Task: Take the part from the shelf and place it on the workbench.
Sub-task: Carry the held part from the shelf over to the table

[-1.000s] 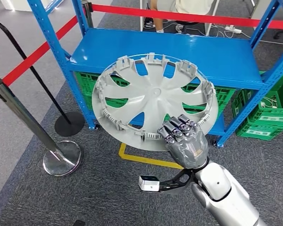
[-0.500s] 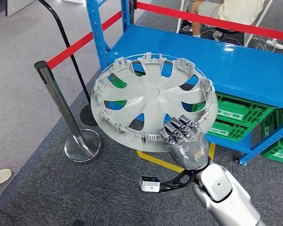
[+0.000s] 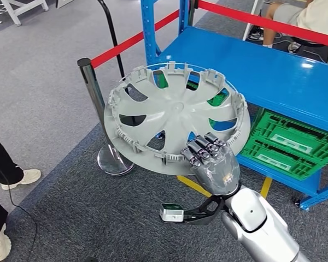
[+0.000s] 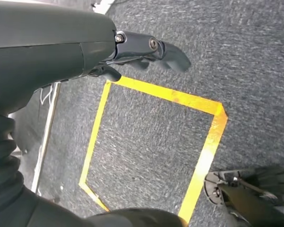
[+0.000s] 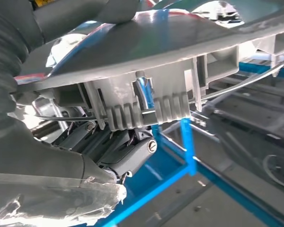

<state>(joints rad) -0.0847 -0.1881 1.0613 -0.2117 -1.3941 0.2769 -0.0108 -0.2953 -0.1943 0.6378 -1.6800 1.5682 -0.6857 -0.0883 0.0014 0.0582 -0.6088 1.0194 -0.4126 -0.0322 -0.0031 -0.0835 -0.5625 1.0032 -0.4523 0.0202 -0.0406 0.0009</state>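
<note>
Fingers [image 3: 203, 150] of the right hand [image 3: 214, 164] are curled over the near rim of the part, a grey wheel cover [image 3: 176, 114], with the thumb on its other face as the right wrist view shows, so the rim is pinched between them and the whole disc is carried out in front of the robot, inner side up and tilted only a little. Down by the robot's side, the left hand [image 4: 97, 52] hangs over the grey carpet above a yellow taped square [image 4: 151, 146]; its dark fingers [image 4: 169, 49] lie loosely extended and hold nothing. Just past the cover stands a chrome barrier post [image 3: 97, 117] with a red belt [image 3: 125, 43] running off it, and beyond that the blue shelf [image 3: 257, 71], its top deck bare where I can see it, with green crates [image 3: 290, 144] beneath. A person's shoes [image 3: 13, 180] are at the left edge, and someone sits behind the shelf. My reading is that the part is off the shelf and in transit; the workbench is nowhere in what I can see, so the turn away has some way to go. With one hand holding a wide disc by its edge, the grip will want to stay firm and the wrist level, since a swing could lever the rim out of the pinch. The far edge should be kept well apart from the post and belt.
</note>
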